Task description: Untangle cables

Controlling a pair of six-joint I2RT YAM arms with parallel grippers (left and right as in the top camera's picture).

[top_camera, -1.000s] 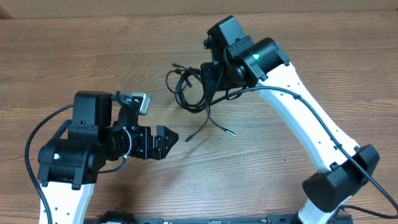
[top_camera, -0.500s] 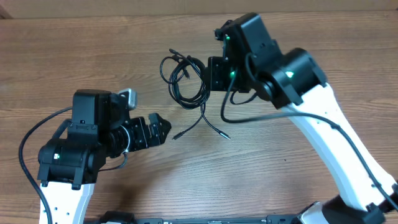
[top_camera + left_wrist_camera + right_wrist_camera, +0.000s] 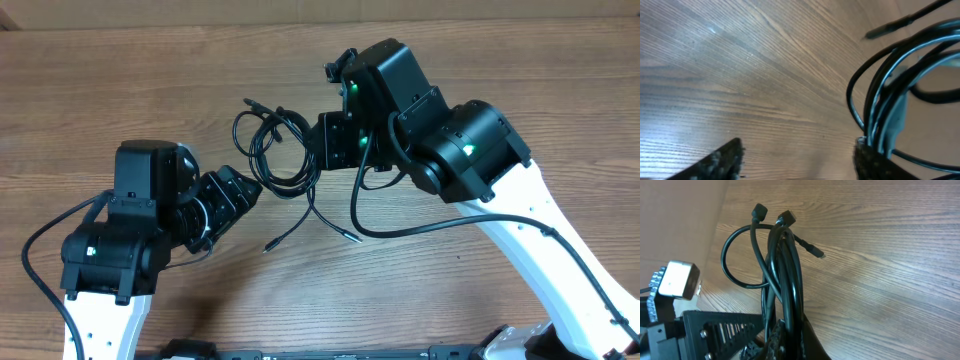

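The cables (image 3: 270, 150) are a tangled bundle of thin black loops at the table's middle, with two loose ends trailing toward the front (image 3: 300, 225). My right gripper (image 3: 318, 150) is shut on the right side of the bundle; in the right wrist view the cables (image 3: 785, 270) run up from its fingers (image 3: 792, 340) to small plugs (image 3: 759, 211). My left gripper (image 3: 250, 188) is open just below-left of the loops. In the left wrist view its fingers (image 3: 800, 157) are spread wide, the right finger touching the cables (image 3: 880, 105).
The wooden table (image 3: 120, 90) runs all around. A thick black arm wire (image 3: 400, 225) hangs in a loop under the right arm. The left arm's body (image 3: 130, 230) fills the front left.
The right gripper has dragged the cable bundle to the left. The left gripper has turned toward the bundle's lower edge.
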